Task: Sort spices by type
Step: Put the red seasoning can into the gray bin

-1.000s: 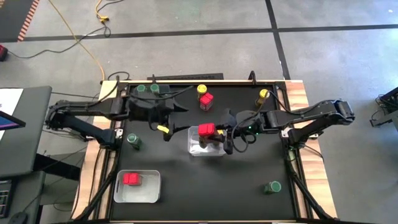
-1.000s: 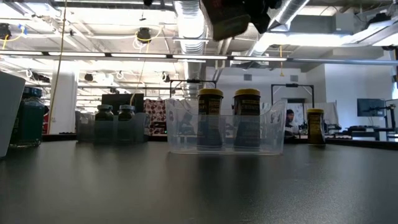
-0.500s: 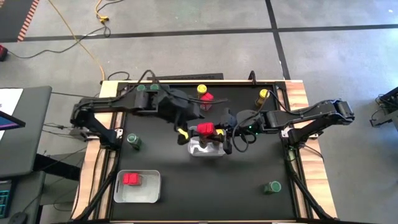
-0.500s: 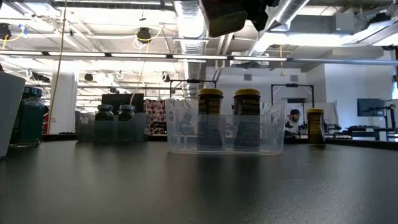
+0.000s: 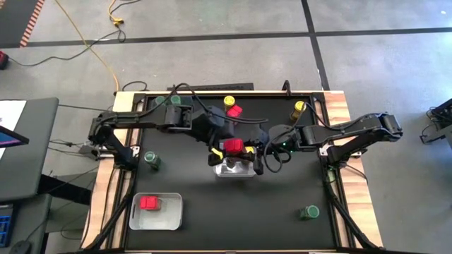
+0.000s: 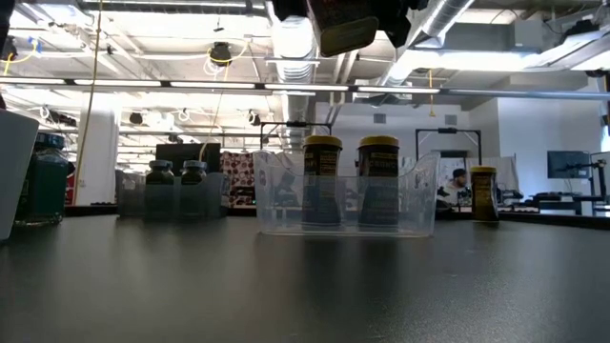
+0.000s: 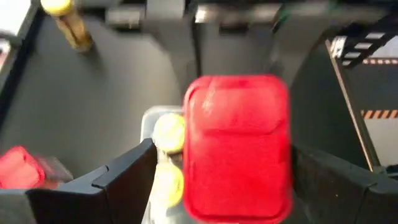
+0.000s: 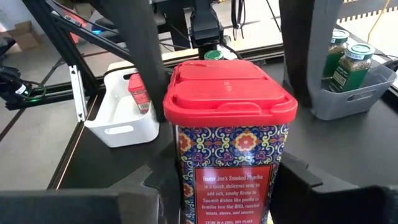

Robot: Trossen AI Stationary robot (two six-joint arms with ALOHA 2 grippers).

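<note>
From above, we see the right gripper [image 5: 244, 156] clamped on a squarish red-topped spice jar with a patterned paper label [image 5: 234, 146], held over the clear plastic bin [image 5: 235, 171] at mid-table; the left gripper [image 5: 224, 141] reaches in just beside it.

In the low view, that bin [image 6: 272, 200] holds two round yellow-lidded jars [image 6: 322, 181], and dark gripper parts hang above it.

In the left wrist view, the red-topped jar [image 7: 237, 146] sits between the left fingers [image 7: 118, 177], which stand wide and clear of its sides.

In the right wrist view, the right fingers [image 8: 292, 177] hold the jar [image 8: 229, 155] by its lower body. We judge it light, rigid and smooth-sided, so the flat sides below the lid give the surest hold; the hinged lid could pop.
</note>
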